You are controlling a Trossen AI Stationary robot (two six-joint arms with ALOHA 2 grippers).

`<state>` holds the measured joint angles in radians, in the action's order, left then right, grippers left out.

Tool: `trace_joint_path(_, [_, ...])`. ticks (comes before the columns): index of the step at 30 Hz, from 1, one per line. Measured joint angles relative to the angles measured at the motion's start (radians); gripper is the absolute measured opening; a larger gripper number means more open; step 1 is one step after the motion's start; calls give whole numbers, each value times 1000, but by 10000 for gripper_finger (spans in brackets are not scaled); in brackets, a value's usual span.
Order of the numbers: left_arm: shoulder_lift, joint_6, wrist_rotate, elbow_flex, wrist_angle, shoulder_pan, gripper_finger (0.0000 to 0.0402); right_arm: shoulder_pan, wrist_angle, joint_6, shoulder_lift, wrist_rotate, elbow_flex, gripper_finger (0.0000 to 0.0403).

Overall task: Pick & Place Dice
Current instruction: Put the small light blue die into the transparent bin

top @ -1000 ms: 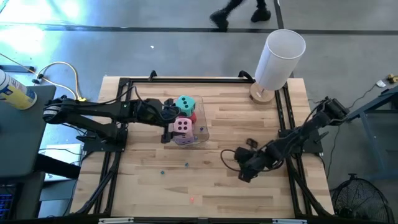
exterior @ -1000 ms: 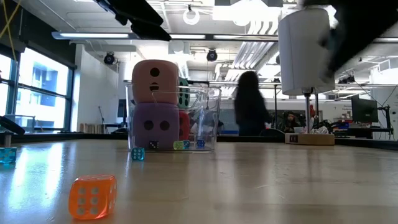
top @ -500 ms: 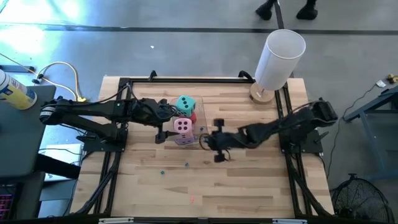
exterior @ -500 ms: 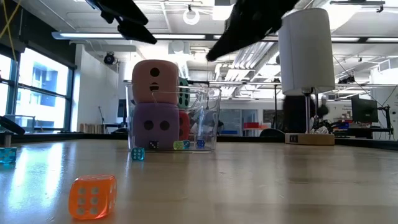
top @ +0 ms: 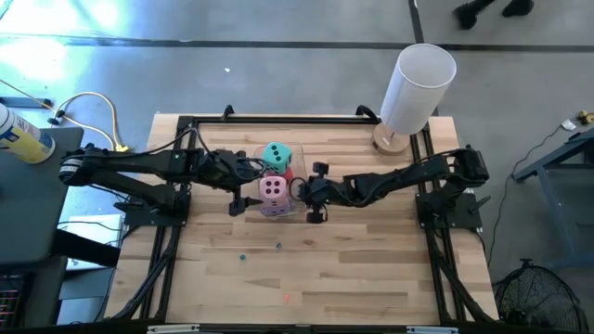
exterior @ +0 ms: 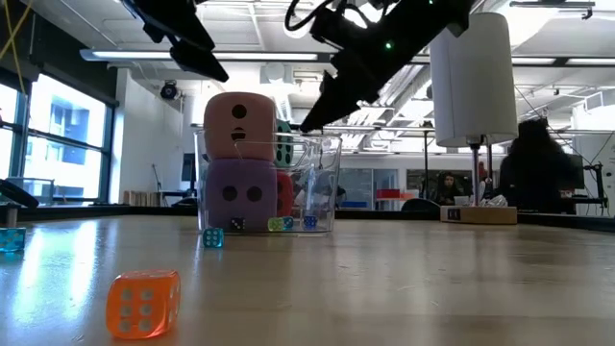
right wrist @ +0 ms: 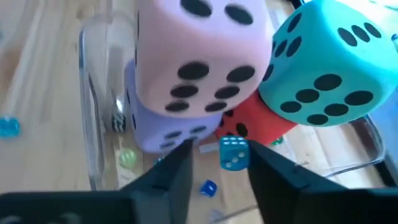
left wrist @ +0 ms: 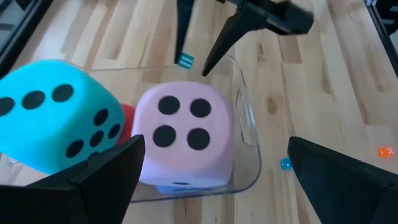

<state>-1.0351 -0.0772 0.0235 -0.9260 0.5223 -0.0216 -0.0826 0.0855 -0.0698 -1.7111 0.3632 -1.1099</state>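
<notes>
Dice sit piled in a clear container (top: 278, 206) near the middle of the counter (top: 371, 269): the pink die (top: 272, 188) rests on top of the purple die (exterior: 241, 193), with the teal-green die (top: 277, 154) behind it and the red die (right wrist: 258, 122) wedged between them. The high view hides the purple die almost entirely beneath the pink one; the low view shows the two stacked, pink over purple, and the right wrist view shows the red one low under the teal-green. Left tool (top: 240, 192) hangs just beside the container on its left side, fingers spread wide and empty, the pink die seen between them in the left wrist view. Right tool (top: 314, 193) hovers at the container's right edge; its fingers (right wrist: 177, 171) stand a little apart with a small blue die (right wrist: 234, 153) in the gap, and whether they touch it I cannot tell. The low view shows an orange translucent die (exterior: 142, 303) lying on the counter in the foreground, plus small beads (exterior: 281, 224) at the container's base. A white cylinder (top: 418, 85) stands at the far right corner.
</notes>
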Motion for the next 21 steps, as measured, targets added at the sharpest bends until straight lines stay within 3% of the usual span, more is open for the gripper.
trace_joint_path(8, [0,-27,0,0,31,55,386,-1,-40,134,0,-56,0,209])
trace_joint_path(15, [-1,-29,0,0,47,109,386,-22,-107,235,0,-57,0,229])
trace_joint_path(21, [2,-19,12,0,75,126,386,-47,-98,228,0,-50,0,235])
